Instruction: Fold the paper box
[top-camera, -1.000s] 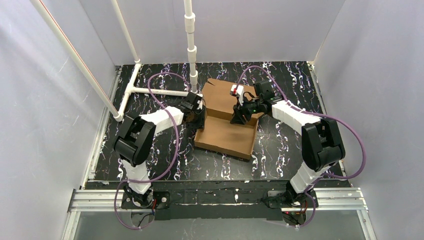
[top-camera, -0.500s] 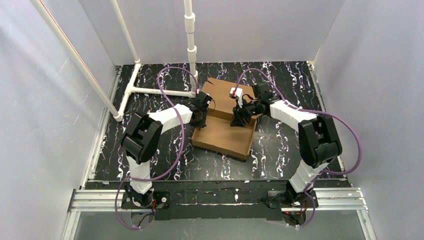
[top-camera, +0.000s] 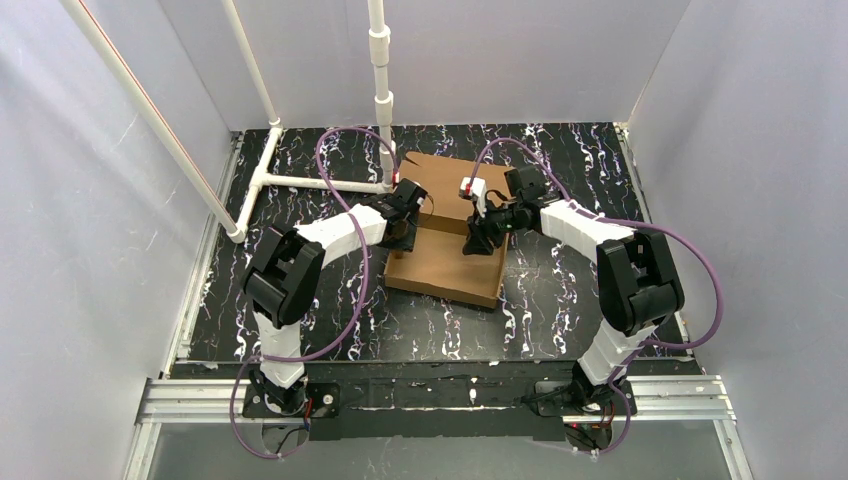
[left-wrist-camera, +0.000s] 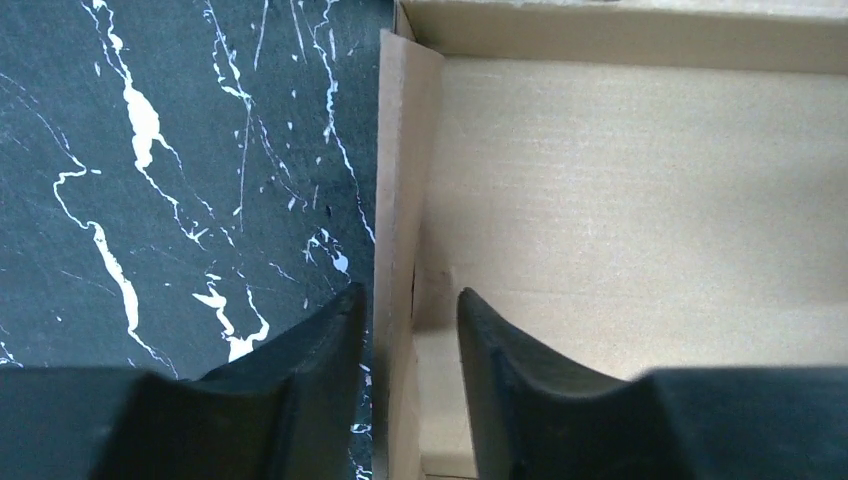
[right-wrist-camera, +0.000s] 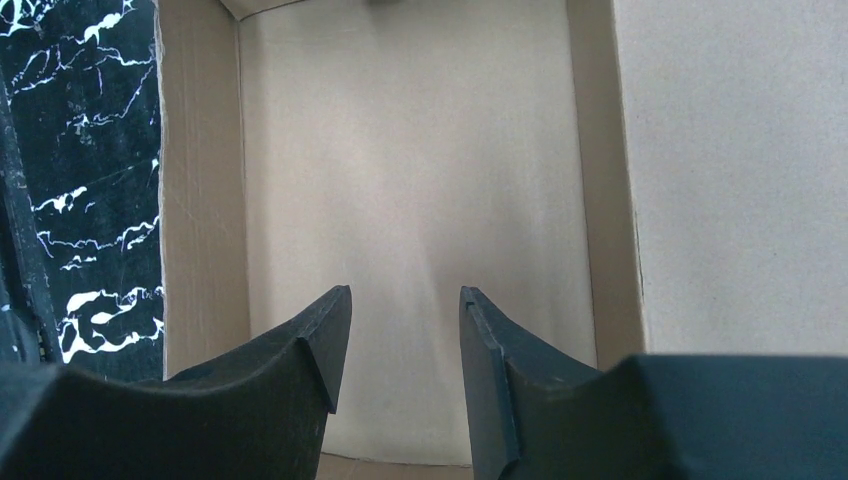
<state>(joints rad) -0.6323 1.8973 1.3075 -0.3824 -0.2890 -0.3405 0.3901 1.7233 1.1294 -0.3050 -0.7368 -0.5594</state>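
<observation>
The paper box (top-camera: 448, 265) is a brown cardboard tray in the middle of the table, with its lid panel (top-camera: 445, 180) lying flat behind it. My left gripper (top-camera: 405, 226) is at the tray's left edge. In the left wrist view the left gripper (left-wrist-camera: 410, 295) straddles the upright side wall (left-wrist-camera: 405, 150), one finger outside and one inside, with a gap showing on the inner side. My right gripper (top-camera: 481, 240) hangs over the tray's far right part. The right wrist view shows the right gripper (right-wrist-camera: 405, 292) open above the bare tray floor (right-wrist-camera: 400, 150), holding nothing.
A white pipe frame (top-camera: 300, 182) lies at the back left, and an upright pipe (top-camera: 380, 80) stands just behind the box. White walls enclose the black marbled tabletop (top-camera: 560, 290). A metal rail (top-camera: 430, 395) runs along the near edge.
My left arm has reached further in onto the tray's left wall and its jaws have narrowed. The tray has shifted slightly away. The right gripper has barely moved.
</observation>
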